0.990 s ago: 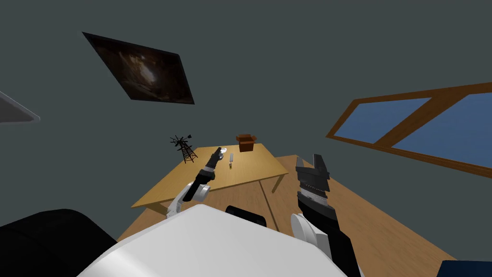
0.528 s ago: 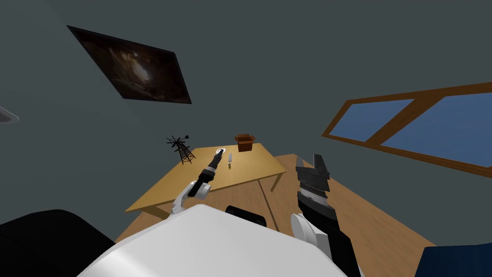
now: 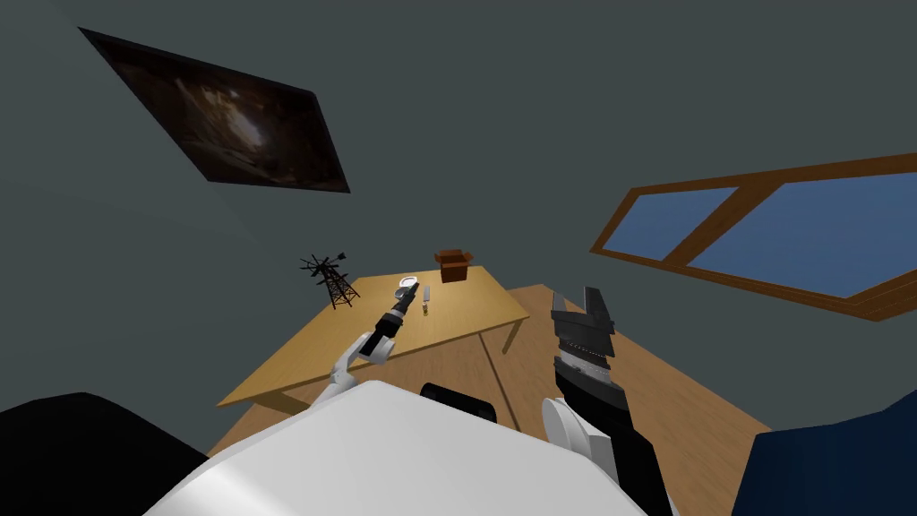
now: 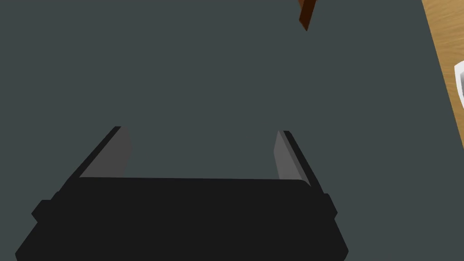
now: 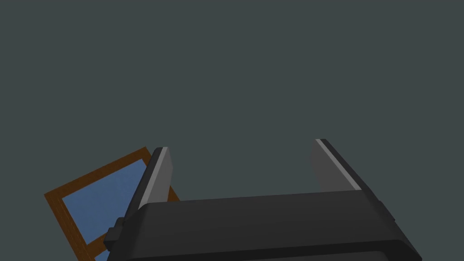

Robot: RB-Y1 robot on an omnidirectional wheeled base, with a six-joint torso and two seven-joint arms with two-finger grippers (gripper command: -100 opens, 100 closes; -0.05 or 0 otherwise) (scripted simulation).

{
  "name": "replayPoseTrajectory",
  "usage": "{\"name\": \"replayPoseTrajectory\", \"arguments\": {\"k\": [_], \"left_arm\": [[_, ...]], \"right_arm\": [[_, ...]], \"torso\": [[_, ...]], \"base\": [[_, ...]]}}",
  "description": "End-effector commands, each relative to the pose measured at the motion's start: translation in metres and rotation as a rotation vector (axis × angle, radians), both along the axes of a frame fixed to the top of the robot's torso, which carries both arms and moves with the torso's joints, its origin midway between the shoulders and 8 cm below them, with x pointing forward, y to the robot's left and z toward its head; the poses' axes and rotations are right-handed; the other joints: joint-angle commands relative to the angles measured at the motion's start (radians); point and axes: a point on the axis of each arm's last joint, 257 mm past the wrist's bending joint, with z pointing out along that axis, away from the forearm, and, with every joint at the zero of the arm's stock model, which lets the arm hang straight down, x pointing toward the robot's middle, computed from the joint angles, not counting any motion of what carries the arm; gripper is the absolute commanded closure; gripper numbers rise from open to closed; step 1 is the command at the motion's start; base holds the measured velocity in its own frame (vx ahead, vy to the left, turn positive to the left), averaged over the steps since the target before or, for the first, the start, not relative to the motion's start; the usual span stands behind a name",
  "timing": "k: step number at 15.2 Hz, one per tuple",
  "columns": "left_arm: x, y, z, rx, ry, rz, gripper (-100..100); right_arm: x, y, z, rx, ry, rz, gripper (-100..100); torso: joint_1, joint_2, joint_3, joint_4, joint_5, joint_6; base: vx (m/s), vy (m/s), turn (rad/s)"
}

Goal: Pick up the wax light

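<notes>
**Target item.** One candle (image 3: 425, 293): a thin, pale grey stick with a small yellowish end on the side facing the robot. It lies on the top of the one wooden table (image 3: 448, 324), toward the far edge. Nothing grips it.

**Adjacent items on the table, four in total.**
- One white dish (image 3: 408, 283), just beside the candle on its left. Whether the two touch cannot be told.
- One round grey dish, by the white one.
- One brown box (image 3: 454, 265), open at the top, beyond the candle toward the far right corner and apart from it.
- One black wire tower (image 3: 329, 280), upright at the far left edge, well apart from the candle.

**Left gripper** (image 4: 200, 131). In the head view the left arm reaches forward over the table, and its tip is near the dishes and the candle. Contact with any of them cannot be determined from that view. In the left wrist view the two fingers (image 4: 285, 156) stand apart with nothing between them. They face the grey wall, and the table edge and part of the white dish lie off to one side.

**Right gripper** (image 3: 578, 303). It is raised beside the table's right end, over the wooden floor (image 3: 698, 403), well apart from the candle. Its two fingers are spread, with nothing between them.

**Surroundings.**
- One dark picture (image 3: 224, 125) on the grey wall above the table.
- One window (image 3: 770, 233) with a brown frame, to the right.
</notes>
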Motion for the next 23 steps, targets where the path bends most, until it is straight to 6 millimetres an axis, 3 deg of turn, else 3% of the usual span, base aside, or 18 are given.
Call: {"name": "replayPoseTrajectory", "arguments": {"k": [1, 9, 11, 14, 23], "left_arm": [[0.009, 0.005, -0.015, 0.02, 0.039, 0.011, -100], [0.027, 0.025, -0.071, 0.068, 0.175, 0.052, -100], [0.026, 0.026, -0.075, 0.067, 0.184, 0.055, -100], [0.038, 0.034, -0.095, 0.098, 0.241, 0.073, -100], [0.045, 0.052, -0.146, 0.135, 0.375, 0.111, -100]], "right_arm": [[0.0, 0.0, 0.0, 0.0, 0.0, 0.0, 0], [0.0, 0.0, 0.0, 0.0, 0.0, 0.0, 0], [0.0, 0.0, 0.0, 0.0, 0.0, 0.0, 0], [0.0, 0.0, 0.0, 0.0, 0.0, 0.0, 0], [0.0, 0.0, 0.0, 0.0, 0.0, 0.0, 0]], "torso": [[0.0, 0.0, 0.0, 0.0, 0.0, 0.0], [0.0, 0.0, 0.0, 0.0, 0.0, 0.0], [0.0, 0.0, 0.0, 0.0, 0.0, 0.0], [0.0, 0.0, 0.0, 0.0, 0.0, 0.0], [0.0, 0.0, 0.0, 0.0, 0.0, 0.0]], "base": [[-0.008, 0.0, -0.057], [-0.008, 0.002, -0.068], [-0.003, 0.002, -0.013], [-0.007, 0.001, -0.073], [-0.006, 0.003, -0.049]]}}
